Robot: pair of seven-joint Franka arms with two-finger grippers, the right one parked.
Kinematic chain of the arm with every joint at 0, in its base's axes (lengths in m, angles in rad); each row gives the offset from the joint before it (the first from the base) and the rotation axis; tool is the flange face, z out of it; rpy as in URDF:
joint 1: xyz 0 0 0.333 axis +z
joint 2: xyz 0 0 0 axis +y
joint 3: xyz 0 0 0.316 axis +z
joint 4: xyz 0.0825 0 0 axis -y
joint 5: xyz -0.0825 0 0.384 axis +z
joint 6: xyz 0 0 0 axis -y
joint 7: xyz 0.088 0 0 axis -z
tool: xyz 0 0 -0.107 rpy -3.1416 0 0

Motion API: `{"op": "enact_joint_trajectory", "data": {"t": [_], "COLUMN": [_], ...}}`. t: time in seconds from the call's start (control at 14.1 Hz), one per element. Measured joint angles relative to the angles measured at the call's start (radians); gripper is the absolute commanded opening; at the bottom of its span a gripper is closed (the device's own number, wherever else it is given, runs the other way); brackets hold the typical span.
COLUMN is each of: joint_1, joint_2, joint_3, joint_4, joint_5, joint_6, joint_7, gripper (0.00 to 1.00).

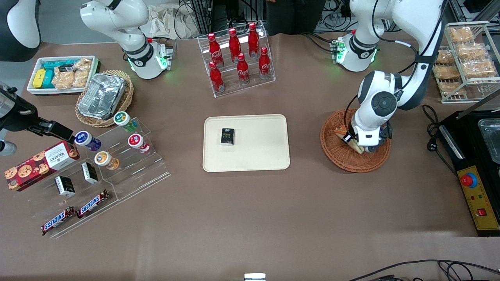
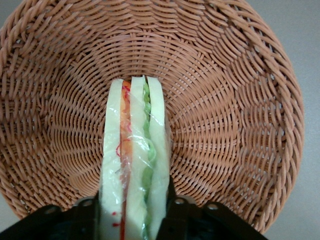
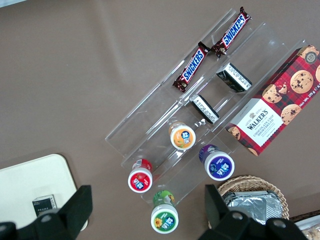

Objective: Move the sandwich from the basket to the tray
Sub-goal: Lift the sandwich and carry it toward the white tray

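Gripper: down inside basket, fingers clamped on either side of sandwich | Sandwich: plastic-wrapped white-bread wedge, red, orange, green layers, inside the basket | Basket: round, reddish-brown woven wicker | Tray: smooth cream rectangle, rounded corners, carrying small black box | Surface: matte brown table covering.
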Motion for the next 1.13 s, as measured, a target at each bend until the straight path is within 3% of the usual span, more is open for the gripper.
{"op": "enact_joint_trajectory", "data": {"t": [0.35, 0.71, 1.13], "joint_1": [0.000, -0.001, -0.004], "joint_2": [-0.066, -0.192, -0.199], "joint_3": [-0.001, -0.006, -0.061], "joint_4": [0.039, 0.253, 0.447], "joint_5": [0.004, -0.001, -0.105], "joint_6": [-0.044, -0.405, -0.542], "joint_7": [0.009, 0.134, 0.320], "gripper": [0.00, 0.00, 0.00]}}
